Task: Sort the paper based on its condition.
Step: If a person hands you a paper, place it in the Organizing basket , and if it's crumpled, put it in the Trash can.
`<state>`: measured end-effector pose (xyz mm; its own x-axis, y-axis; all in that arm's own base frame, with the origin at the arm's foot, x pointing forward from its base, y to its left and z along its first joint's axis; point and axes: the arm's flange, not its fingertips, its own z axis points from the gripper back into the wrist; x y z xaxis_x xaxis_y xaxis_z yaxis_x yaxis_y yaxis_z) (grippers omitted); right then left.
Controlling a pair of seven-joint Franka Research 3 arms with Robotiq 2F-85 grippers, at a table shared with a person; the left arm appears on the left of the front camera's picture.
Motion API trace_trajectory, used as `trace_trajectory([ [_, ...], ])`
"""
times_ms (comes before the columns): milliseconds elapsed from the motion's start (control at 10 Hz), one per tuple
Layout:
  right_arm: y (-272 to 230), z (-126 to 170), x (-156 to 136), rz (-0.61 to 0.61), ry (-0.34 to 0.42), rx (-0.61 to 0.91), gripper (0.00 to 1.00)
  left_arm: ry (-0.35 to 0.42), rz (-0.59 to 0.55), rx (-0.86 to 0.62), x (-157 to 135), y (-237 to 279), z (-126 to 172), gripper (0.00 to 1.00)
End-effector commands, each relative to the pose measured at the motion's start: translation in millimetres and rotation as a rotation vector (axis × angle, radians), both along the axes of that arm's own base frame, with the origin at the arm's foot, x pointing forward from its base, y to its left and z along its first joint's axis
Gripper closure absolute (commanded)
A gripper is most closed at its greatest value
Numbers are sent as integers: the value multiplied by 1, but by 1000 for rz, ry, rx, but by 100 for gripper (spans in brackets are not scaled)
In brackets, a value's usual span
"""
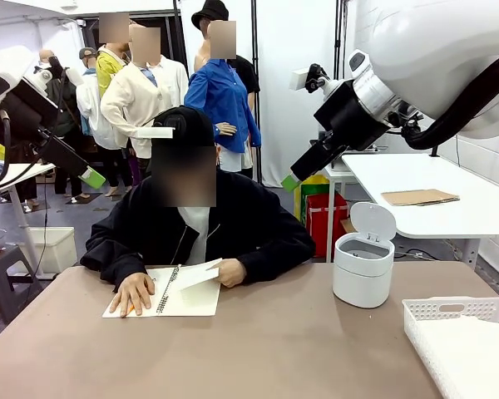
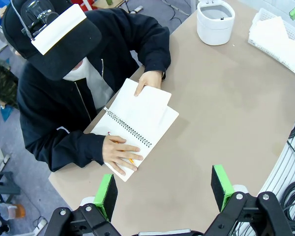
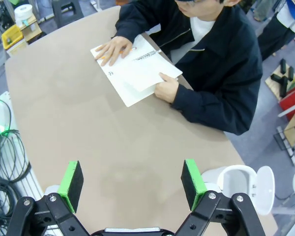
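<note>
Front view: person (image 1: 191,224) sits at the far side of the brown worktop (image 1: 258,349). An open white spiral-bound notebook (image 1: 187,301) lies in front of them. One hand (image 1: 133,293) lies flat on its page; the other hand (image 1: 230,273) lifts a white paper sheet (image 1: 195,274) above the notebook. Cannot tell if the sheet is detached from the spiral. White round bin with flip lid (image 1: 364,270) stands open beside the person's elbow, and a white plastic basket (image 1: 453,309) with white sheets inside sits at the near corner. Left gripper (image 1: 90,176) and right gripper (image 1: 291,181) hang high, well apart from the paper.

Left wrist view: left gripper's jaws spread, nothing between them, bare worktop below. Notebook, hands and sheet lie beyond.

Right wrist view: right gripper's jaws spread wide, empty, bin just beside one finger.
</note>
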<state>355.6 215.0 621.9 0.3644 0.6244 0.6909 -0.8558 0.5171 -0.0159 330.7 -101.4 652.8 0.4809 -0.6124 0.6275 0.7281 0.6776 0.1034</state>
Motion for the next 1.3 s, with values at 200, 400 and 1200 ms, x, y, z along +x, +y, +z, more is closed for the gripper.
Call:
trace_trajectory([
  [200,-1,-2,-2,-1,-1,-5,0,3,16,2,-1,-1,0,0],
  [400,-1,-2,-2,-1,-1,-5,0,3,16,2,-1,-1,0,0],
  [1200,-1,-2,-2,-1,-1,-5,0,3,16,2,-1,-1,0,0],
])
